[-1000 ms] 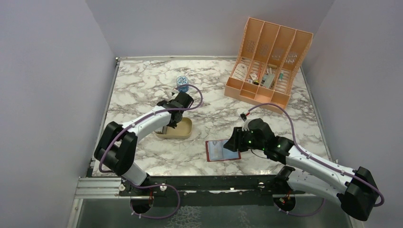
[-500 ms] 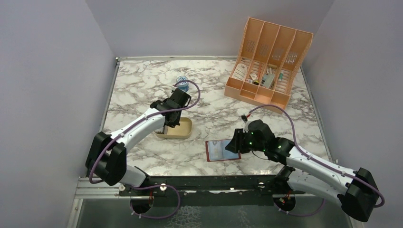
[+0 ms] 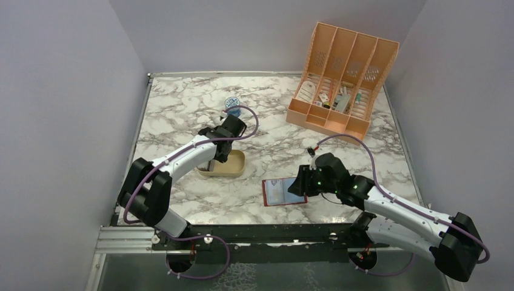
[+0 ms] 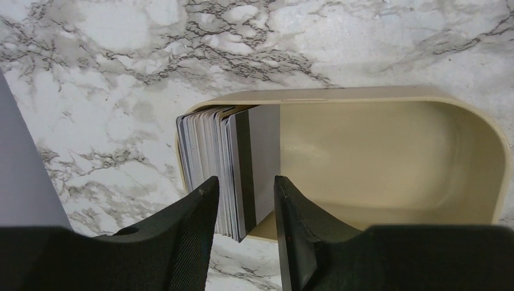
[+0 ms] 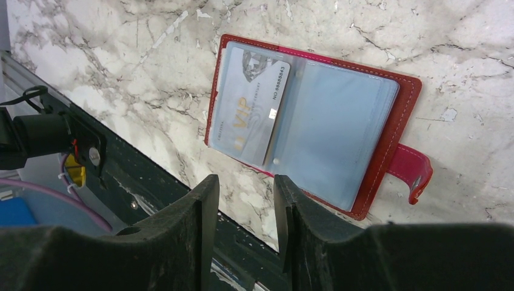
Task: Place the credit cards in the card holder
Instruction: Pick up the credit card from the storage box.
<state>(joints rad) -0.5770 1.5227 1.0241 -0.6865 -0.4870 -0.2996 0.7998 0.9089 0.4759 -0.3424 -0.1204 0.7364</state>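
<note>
The credit cards (image 4: 230, 163) stand on edge as a greyish stack at the left end of a tan tray (image 4: 388, 151); the outermost one carries a black stripe. My left gripper (image 4: 245, 182) hangs over that end, open, its fingers either side of the outer cards' near corner with gaps showing. In the top view this gripper (image 3: 216, 157) is at the tray (image 3: 237, 165). The card holder (image 5: 370, 151) lies open, red with pale blue pockets, one VIP card (image 5: 248, 115) in its left pocket. My right gripper (image 5: 245, 180) hovers open and empty at its near edge.
A peach slotted organizer (image 3: 342, 79) stands at the back right. A small blue-and-white round object (image 3: 231, 102) sits just behind the left wrist. The holder's snap tab (image 5: 413, 173) sticks out to the right. The black front rail (image 3: 260, 233) runs close to the holder.
The left arm's elbow swung out to the left and came back, the wrist staying over the tray's left end. The right arm and the card holder have not moved.
</note>
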